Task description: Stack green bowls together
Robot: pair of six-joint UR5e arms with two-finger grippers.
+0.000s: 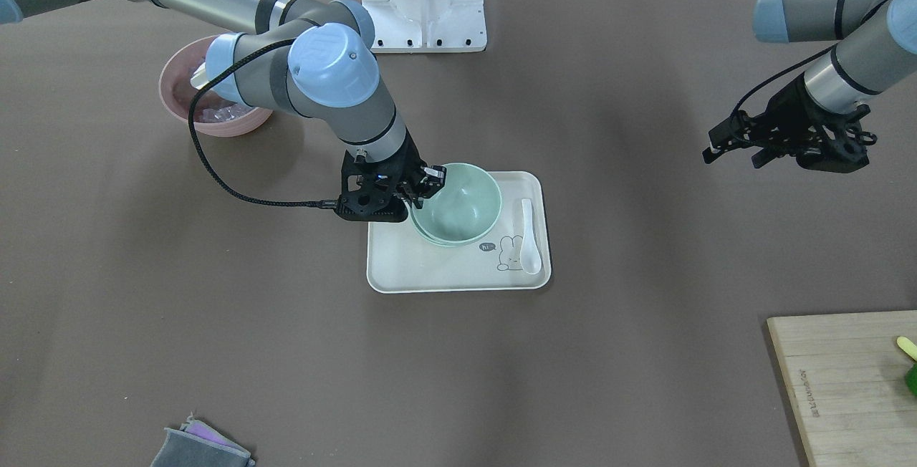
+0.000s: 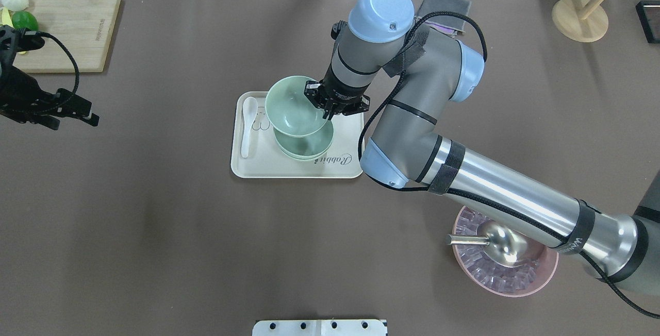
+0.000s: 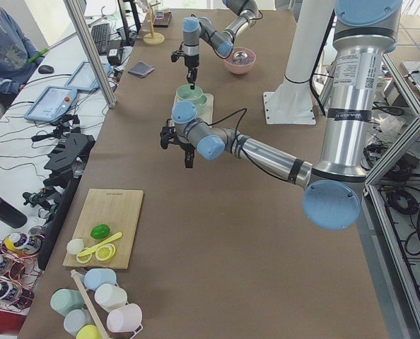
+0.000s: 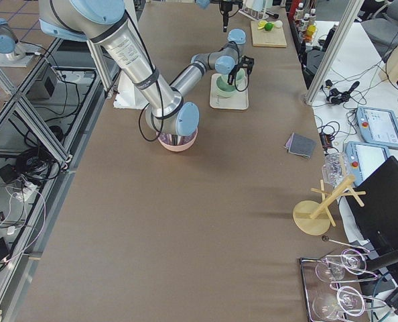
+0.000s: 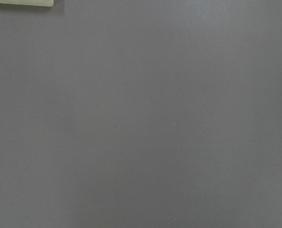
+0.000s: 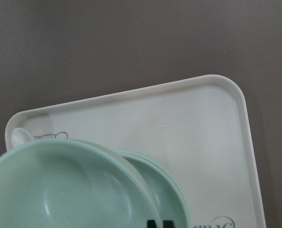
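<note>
Right gripper [image 2: 328, 114] clenched rim of top green bowl [image 2: 293, 109] above 2 nested green bowls [image 2: 309, 146] on tray [image 2: 258, 167]; left gripper [image 1: 732, 157] hung released.

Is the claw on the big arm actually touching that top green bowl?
Touching. The overhead view shows the right gripper pinching the rim of the top green bowl, one finger on each side. The bowl hangs tilted above the other green bowls.
</note>
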